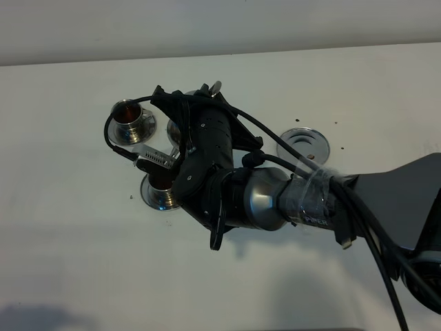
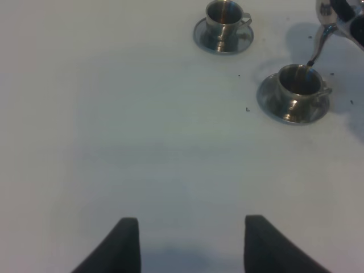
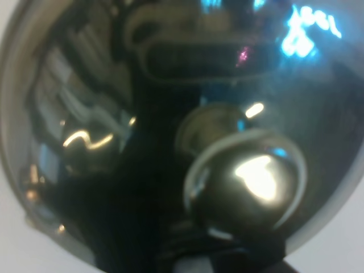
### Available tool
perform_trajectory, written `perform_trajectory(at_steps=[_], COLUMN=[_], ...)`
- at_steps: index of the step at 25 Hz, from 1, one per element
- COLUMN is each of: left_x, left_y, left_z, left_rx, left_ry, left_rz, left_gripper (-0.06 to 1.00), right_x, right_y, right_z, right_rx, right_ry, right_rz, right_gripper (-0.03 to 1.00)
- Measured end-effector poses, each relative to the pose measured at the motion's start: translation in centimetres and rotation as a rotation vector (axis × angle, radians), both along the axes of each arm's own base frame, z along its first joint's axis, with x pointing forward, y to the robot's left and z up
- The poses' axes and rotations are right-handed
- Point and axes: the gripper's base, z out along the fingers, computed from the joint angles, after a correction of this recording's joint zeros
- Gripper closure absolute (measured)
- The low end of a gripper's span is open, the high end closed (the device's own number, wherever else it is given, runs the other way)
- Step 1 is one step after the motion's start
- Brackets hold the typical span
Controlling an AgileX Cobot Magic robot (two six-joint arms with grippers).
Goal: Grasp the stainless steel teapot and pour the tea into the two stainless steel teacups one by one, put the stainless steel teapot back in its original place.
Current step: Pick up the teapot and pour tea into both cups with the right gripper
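One view, left wrist, shows spout (image 2: 318, 42); right end effector (image 1: 187, 103) clamps teapot (image 3: 114, 142); left end effector (image 2: 190, 227) gapes.

Shiny teapot (image 2: 336, 14) tilted, spout tip over left-centre teacup (image 1: 160, 192); second teacup (image 1: 129, 116) upper left, both on saucers; rimmed steel disc (image 1: 303, 145) right of centre.

teapot (image 2: 330, 11) spout above cup (image 2: 297, 85); disc (image 1: 303, 145) right.

You have a white bench (image 1: 76, 255) before you, a few dark specks (image 2: 247, 109) scattered across its top, and a pale wall (image 1: 207, 24) along its far edge.
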Motion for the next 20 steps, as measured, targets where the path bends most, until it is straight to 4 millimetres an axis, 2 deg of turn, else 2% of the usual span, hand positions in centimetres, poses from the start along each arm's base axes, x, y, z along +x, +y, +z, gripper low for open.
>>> perform_trajectory(at_steps=[20], left_x=[0.0], left_y=[0.0], left_z=[0.0], left_rx=[0.0], left_ry=[0.0], left_rz=[0.0], left_gripper=[0.49], right_x=[0.04], right_y=[0.2], right_z=[0.13], right_rx=[-0.05], right_ry=[-0.023], right_rz=[0.039], right_gripper=[0.79])
